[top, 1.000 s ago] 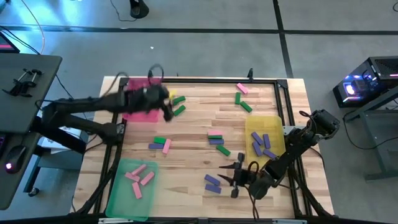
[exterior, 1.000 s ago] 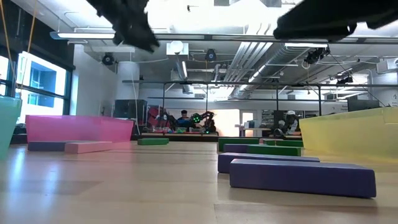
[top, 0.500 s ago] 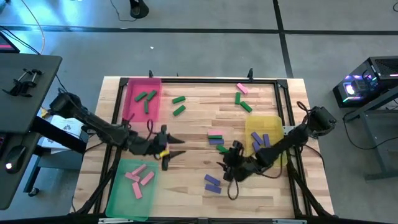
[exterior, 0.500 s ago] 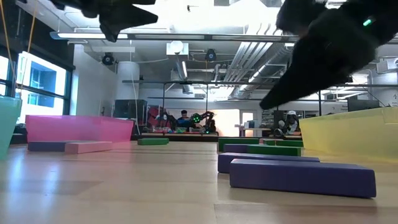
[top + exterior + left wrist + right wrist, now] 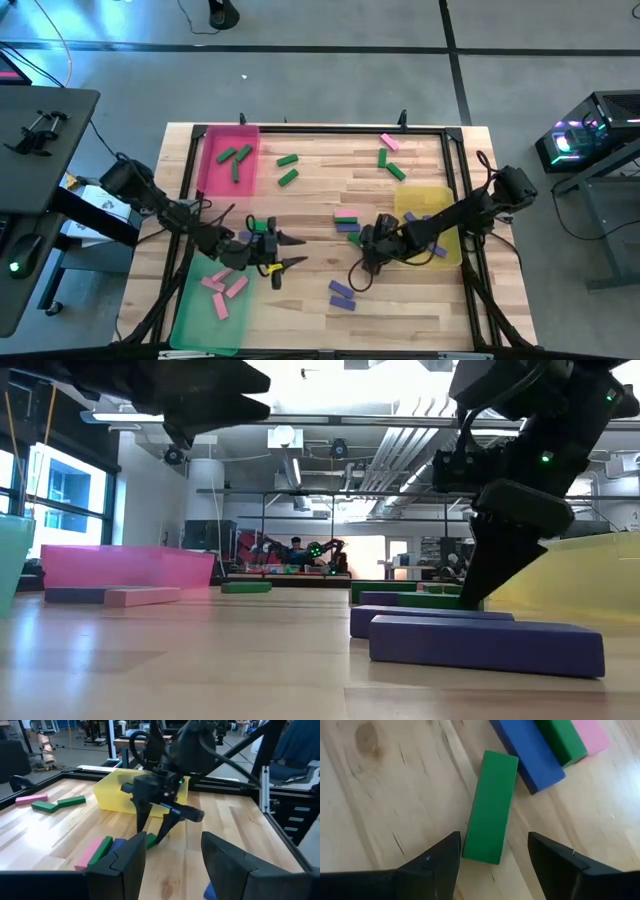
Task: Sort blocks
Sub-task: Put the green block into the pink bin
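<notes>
Green, pink and purple blocks lie flat about the wooden table. My right gripper (image 5: 363, 250) is open and points down over one green block (image 5: 490, 807), which lies flat beside a purple, green and pink cluster (image 5: 346, 221). In the right wrist view its fingers stand on either side of that block's near end without touching it. My left gripper (image 5: 283, 252) is open and empty. It hovers level above the table, left of centre, and points toward the right arm. Green blocks (image 5: 235, 158) lie in the pink tray, pink blocks (image 5: 222, 290) in the green tray, purple ones (image 5: 420, 226) in the yellow tray.
The pink tray (image 5: 210, 175) sits at the far left, the green tray (image 5: 190, 310) at the near left, the yellow tray (image 5: 445, 200) at the right. Two purple blocks (image 5: 342, 293) lie near the near edge. Loose green and pink blocks (image 5: 390, 158) lie toward the far edge.
My left gripper has left the pink tray and swung toward the near edge and the table's middle, where it hovers open. My right gripper has moved from beside the purple pair near the near edge toward the far side and come down over the green block.
</notes>
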Controlling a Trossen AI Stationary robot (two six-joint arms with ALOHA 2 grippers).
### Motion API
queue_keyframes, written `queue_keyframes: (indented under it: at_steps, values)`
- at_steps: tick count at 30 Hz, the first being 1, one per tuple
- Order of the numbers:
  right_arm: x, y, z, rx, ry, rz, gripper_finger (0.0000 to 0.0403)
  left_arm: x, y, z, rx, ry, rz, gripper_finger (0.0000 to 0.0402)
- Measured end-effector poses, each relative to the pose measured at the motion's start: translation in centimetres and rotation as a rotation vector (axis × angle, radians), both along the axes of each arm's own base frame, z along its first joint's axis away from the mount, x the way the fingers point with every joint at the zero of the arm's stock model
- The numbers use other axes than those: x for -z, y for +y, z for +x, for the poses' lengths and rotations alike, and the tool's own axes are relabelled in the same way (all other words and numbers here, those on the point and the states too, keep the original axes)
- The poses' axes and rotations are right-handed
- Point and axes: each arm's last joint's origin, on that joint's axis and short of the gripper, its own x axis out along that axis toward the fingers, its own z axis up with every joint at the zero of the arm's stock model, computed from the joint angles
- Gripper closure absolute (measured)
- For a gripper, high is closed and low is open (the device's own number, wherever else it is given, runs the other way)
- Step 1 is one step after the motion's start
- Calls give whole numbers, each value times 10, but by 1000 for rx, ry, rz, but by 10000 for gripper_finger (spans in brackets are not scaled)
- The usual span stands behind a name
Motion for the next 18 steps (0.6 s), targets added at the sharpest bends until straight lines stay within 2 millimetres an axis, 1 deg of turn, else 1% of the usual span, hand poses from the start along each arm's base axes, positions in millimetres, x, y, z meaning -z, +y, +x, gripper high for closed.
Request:
queue_keyframes:
  at_steps: [3,7,11,15,18]
  values:
    - [1,1,0,-24,14,13,201,0,2,1,-9,0,0,226]
    - [10,3,3,-28,34,11,229,0,4,2,-15,-2,0,226]
    - [21,4,6,-28,45,2,271,0,4,2,-17,0,0,226]
    - [23,5,7,-14,32,-2,319,0,4,2,-18,-1,-6,226]
    - [23,9,7,-10,12,-15,324,2,6,3,-39,3,-89,225]
